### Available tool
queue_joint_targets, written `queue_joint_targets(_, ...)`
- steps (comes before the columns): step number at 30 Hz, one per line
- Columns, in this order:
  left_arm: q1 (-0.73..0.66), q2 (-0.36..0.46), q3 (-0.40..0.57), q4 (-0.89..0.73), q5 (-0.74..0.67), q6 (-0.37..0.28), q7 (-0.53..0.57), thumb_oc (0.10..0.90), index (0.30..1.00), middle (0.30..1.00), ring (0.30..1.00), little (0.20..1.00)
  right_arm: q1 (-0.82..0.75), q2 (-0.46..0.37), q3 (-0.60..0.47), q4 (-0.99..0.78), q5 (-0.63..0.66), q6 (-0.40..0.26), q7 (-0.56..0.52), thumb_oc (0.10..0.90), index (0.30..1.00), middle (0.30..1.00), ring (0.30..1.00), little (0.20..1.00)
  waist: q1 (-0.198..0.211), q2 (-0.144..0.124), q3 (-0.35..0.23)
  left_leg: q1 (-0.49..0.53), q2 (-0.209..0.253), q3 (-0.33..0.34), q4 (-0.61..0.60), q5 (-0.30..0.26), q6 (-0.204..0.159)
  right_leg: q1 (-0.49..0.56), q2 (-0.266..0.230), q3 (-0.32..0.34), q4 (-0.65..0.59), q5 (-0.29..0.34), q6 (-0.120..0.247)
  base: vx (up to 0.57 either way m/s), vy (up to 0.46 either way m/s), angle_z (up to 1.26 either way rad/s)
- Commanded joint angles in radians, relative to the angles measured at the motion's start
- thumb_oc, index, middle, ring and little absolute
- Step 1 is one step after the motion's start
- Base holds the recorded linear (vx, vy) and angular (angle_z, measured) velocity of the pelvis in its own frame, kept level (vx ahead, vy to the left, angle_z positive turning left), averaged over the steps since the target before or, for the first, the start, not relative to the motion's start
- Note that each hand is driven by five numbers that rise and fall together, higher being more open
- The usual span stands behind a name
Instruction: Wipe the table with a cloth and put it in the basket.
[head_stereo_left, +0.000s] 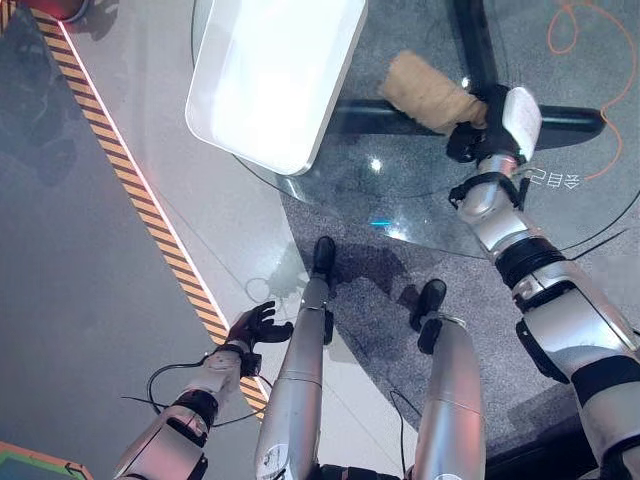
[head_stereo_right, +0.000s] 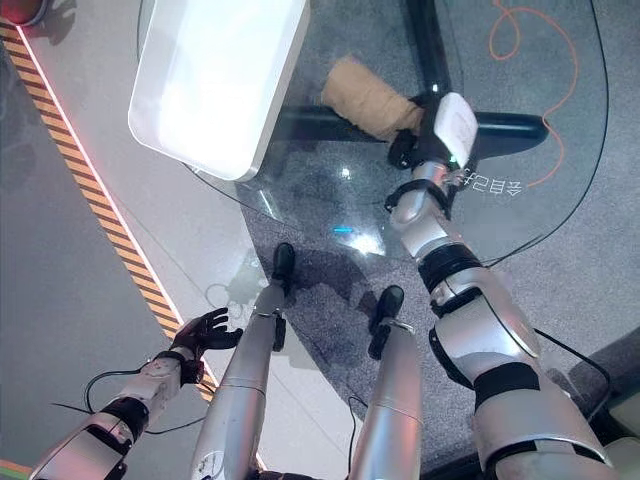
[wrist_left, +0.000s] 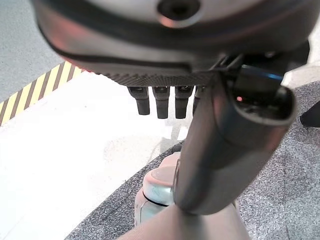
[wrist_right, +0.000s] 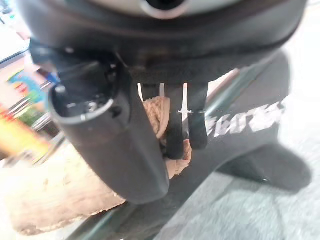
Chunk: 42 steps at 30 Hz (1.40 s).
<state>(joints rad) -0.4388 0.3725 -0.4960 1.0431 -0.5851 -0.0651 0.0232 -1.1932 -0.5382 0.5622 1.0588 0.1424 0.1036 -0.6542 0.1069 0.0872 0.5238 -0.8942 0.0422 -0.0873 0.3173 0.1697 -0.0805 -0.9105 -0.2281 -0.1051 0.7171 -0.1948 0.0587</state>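
A: The right hand (head_stereo_left: 478, 128) has its fingers (wrist_right: 186, 131) curled round one end of the tan cloth (head_stereo_left: 428, 92), which lies on the glass desk (head_stereo_left: 400, 180) beside the white basket (head_stereo_left: 275, 75).

B: It looks soft, light and floppy; a bunched-end hold suits it. The left hand (head_stereo_left: 256, 325) hangs relaxed, fingers loose, beside the left leg.

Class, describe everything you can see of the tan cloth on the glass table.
The cloth is tan, soft-looking and bunched into a thick roll rather than spread flat. It lies on the round glass table, beside the white tray but apart from it. The right hand grips one end, with fingers and thumb curled round it.
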Motion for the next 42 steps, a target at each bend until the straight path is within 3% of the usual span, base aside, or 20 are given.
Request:
queue_joint_targets(1,0.032,0.011,0.013,0.057,-0.018,0.008,-0.021,0.8,0.9,0.9,0.9,0.9,-0.009,-0.255,-0.073,0.107,0.066,0.061,-0.135,0.1,0.3,0.3,0.3,0.2,-0.017,0.027,-0.004,0.004,0.018,0.033,0.176,-0.181,0.075,0.0,0.025,0.006,-0.175,0.185,0.001,0.0,-0.01,-0.03)
queue_joint_targets(14,0.025,0.035,0.031,0.081,-0.016,0.008,-0.036,0.8,0.9,0.9,0.9,0.9,0.071,-0.281,-0.174,0.176,0.183,0.038,-0.152,0.1,0.3,0.3,0.3,0.2,-0.028,0.005,-0.004,-0.004,0.025,0.027,0.187,-0.193,0.076,-0.001,0.034,0.011,-0.174,0.186,0.005,0.0,0.0,0.0)
queue_joint_targets(42,-0.005,0.059,0.051,0.146,-0.015,-0.003,-0.067,0.8,0.9,0.9,0.9,0.9,0.155,-0.293,-0.262,0.258,0.36,0.035,-0.152,0.1,0.3,0.3,0.3,0.2,-0.045,-0.014,-0.004,-0.012,0.032,0.028,0.197,-0.207,0.073,-0.007,0.043,0.019,-0.182,0.191,0.009,0.0,0.0,0.0)
